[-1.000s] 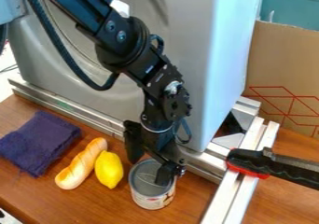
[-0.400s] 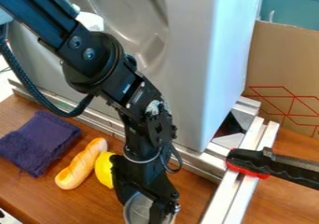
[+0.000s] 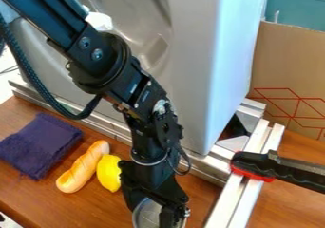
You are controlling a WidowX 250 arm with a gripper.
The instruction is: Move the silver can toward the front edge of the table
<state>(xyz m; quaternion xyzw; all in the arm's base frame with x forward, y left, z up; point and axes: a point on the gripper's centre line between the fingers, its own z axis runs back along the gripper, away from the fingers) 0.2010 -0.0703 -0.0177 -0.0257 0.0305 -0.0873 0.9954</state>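
The hand [image 3: 149, 216] and the can [image 3: 148, 212] have both shifted toward the bottom edge of the camera view, and in the last moment they have drifted slightly to its right. The can has left its place next to the lemon [image 3: 109, 174] and follows the hand, so it is the thing being moved; whether it slides on the tabletop [image 3: 38, 196] or is raised off it, I cannot tell.

The can is directly below the hand, its closed lid up and its lower part cut off by the view's edge. The hand is released rather than clenched: its fingers stand apart, one by the can's left rim, the other over the right part of the lid. A firm grip does not show.

The lemon, up and left of the can, lies against the bread [image 3: 82, 167], with the purple cloth [image 3: 39, 145] beyond. A black-and-red clamp [image 3: 257, 165] is to the right, over the metal rail [image 3: 244, 198].
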